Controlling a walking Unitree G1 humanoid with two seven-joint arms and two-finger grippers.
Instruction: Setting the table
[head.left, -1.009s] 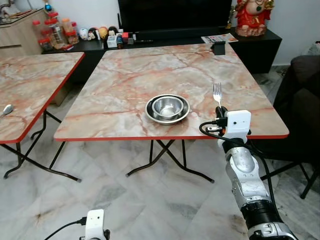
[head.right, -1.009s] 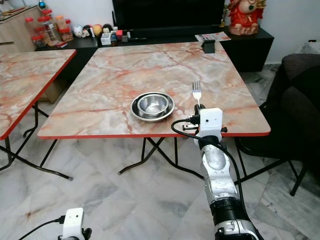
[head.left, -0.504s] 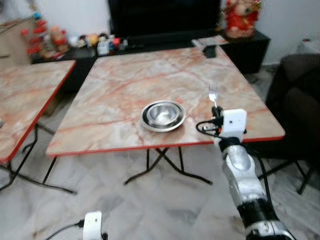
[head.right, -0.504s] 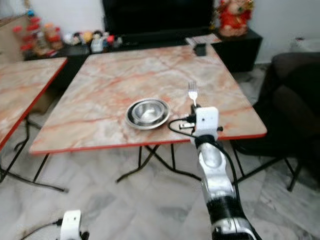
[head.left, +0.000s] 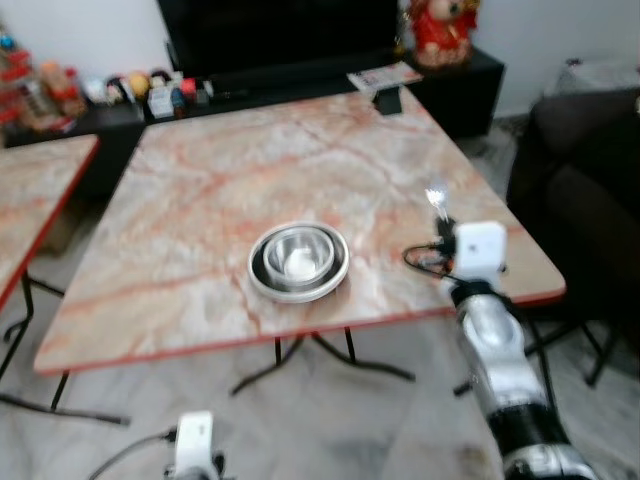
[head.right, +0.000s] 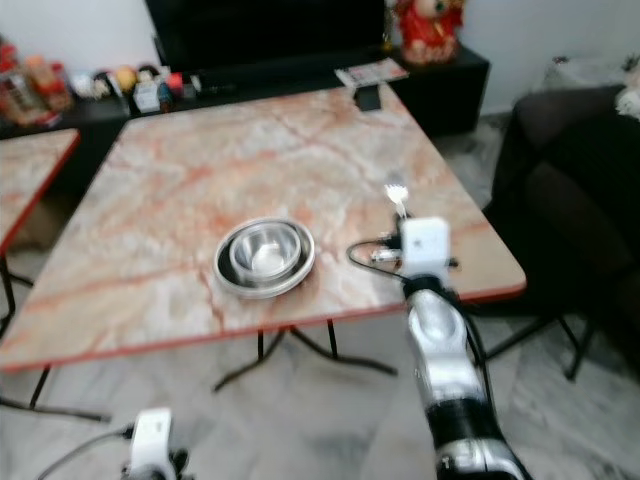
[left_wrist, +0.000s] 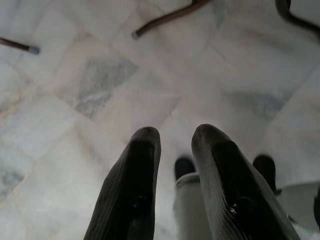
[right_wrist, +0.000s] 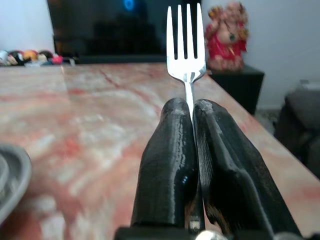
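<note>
The setting looks partly laid: a steel bowl (head.left: 298, 262) sits inside a shallow steel dish (head.left: 262, 283) near the front middle of the marble-patterned surface (head.left: 220, 180), and that much seems done; the fork (right_wrist: 186, 45) is not yet down, for the right claw (right_wrist: 192, 145) is closed on its handle, tines pointing up and away, with the pads (right_wrist: 170, 150) pressed against either side of the stem; in the head views the fork (head.left: 437, 200) stands over the surface near its right front corner, well to the right of the bowl, so the likely remaining step is to lower it and lay it flat beside the dish, then release; whether a spoon or other pieces are meant to follow cannot be told from here; the left claw (left_wrist: 175, 185) hangs low over the pale tiled floor (left_wrist: 75, 75), its fingers slightly parted and holding nothing, idle; around the work there is a small dark box (head.left: 387, 99) at the far edge of the surface, a low black cabinet (head.left: 300, 80) behind with small toys and a red figurine (head.left: 436, 28) on it, a second matching table (head.left: 30, 210) to the left, and a dark sofa (head.left: 585, 190) to the right; nothing lies between the fork and the spot beside the dish, though the sofa is close by the right arm
</note>
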